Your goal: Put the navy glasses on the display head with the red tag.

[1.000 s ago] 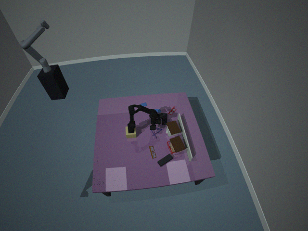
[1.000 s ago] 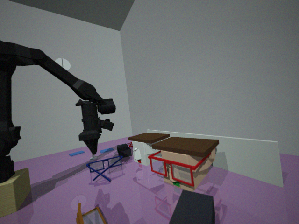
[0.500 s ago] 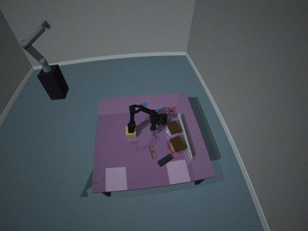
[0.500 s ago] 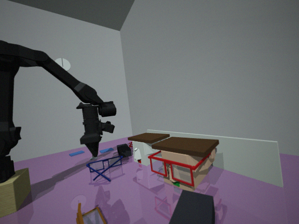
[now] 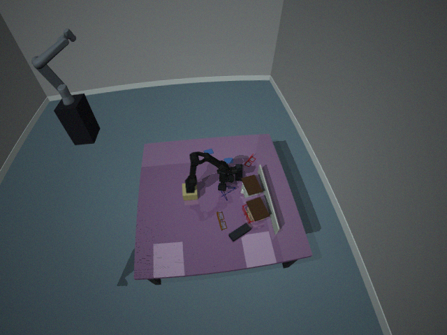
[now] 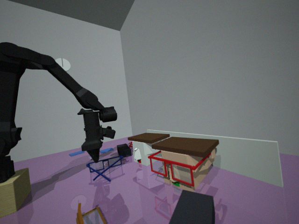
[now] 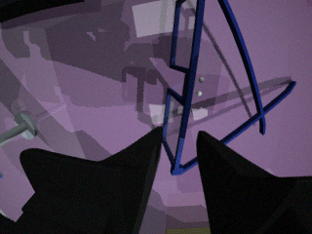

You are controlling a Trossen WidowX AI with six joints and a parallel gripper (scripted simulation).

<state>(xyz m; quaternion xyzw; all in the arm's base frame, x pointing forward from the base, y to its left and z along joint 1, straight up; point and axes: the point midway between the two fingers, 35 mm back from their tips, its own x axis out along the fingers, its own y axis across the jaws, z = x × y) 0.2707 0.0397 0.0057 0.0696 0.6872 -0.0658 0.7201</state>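
Black parallel-jaw gripper [image 6: 94, 159] points straight down over the purple glossy table top [image 6: 241, 192], tips at the frame of the navy-blue thin-framed glasses [image 6: 105, 165]. Wrist view: the two black fingers stand narrow, one on each side of the near corner of the navy glasses [image 7: 195, 100]. Can't tell from the pictures whether the pads actually touch the frame; jaws are partly closed with a gap between them.

The glasses sit on the table directly under the gripper, folded temples crossed beneath the lenses, not on either head.

Beyond the gripper, toward the white upright back panel [image 6: 241, 154]: white blocky display head with brown slab top [image 6: 145, 150], red tag [image 6: 139, 162] low on its front. Beside it, further from the gripper, tan blocky head with brown slab top [image 6: 193, 166] wearing red square glasses [image 6: 174, 168], green tag [image 6: 176, 184] below.

Behind the gripper: small black cube [image 6: 124, 150], two flat blue strips [image 6: 76, 153].
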